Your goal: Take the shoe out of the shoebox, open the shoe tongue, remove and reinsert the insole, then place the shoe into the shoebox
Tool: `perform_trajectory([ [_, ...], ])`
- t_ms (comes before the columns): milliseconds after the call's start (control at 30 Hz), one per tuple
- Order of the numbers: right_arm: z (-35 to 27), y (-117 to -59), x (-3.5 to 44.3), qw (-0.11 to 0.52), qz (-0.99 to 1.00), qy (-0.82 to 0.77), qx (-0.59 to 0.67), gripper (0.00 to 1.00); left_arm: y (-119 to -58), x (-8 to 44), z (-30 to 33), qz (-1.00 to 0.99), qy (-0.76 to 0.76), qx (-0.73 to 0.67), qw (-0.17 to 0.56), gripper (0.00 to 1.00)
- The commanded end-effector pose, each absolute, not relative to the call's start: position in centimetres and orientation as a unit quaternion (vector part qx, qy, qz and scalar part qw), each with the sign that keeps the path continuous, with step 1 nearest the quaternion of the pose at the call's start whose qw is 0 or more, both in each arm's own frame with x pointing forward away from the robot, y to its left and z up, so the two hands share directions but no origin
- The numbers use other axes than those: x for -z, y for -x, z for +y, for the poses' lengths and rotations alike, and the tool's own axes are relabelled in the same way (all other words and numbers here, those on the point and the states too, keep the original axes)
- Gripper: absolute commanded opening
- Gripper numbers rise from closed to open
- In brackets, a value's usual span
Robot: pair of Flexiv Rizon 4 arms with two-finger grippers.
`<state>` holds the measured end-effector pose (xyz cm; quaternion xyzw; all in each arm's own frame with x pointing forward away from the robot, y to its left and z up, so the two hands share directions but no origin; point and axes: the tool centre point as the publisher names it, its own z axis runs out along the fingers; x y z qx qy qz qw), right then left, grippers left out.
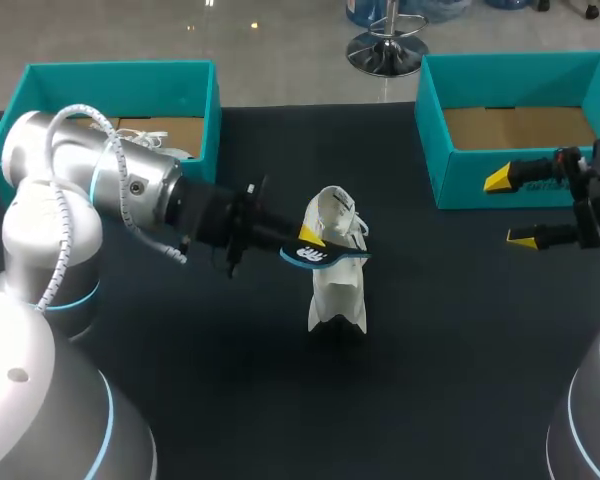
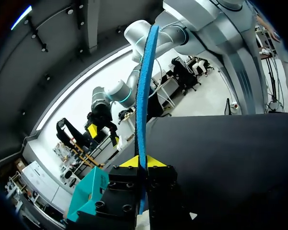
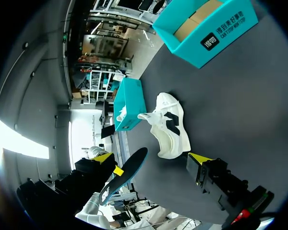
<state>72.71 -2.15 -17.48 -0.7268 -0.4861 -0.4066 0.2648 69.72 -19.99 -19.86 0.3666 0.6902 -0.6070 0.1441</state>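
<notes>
Mid-frame, my left gripper (image 1: 308,240) pinches the thin blue insole (image 1: 330,257) by the white sneaker (image 1: 337,290); my right gripper (image 1: 509,208), far right, stands wide.

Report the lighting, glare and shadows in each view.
Head view: even light from above, bright highlights on the left arm's silver shell; the white shoe stands out on the dark table, with hardly any shadow showing. Left wrist view: the insole in the left gripper stands against a bright background. Right wrist view: shoe evenly lit, no glare on it.
</notes>
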Motion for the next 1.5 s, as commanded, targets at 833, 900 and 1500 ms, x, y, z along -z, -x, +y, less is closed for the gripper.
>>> perform_trajectory([
  [833, -2.1, -72.6, 17.4, 0.263, -0.486, 0.729, 0.405, 1.0, -73.4, 27.5, -21.1, 0.719, -0.301, 0.609, 0.147, 0.0],
  [900, -2.1, -72.6, 17.4, 0.263, -0.486, 0.729, 0.405, 1.0, -73.6, 28.0, -21.0, 0.725, -0.296, 0.606, 0.142, 0.0],
  [1500, -2.1, -72.6, 17.4, 0.263, -0.486, 0.729, 0.405, 1.0, -76.4, 30.3, -22.1, 0.75, -0.272, 0.584, 0.15, 0.0],
])
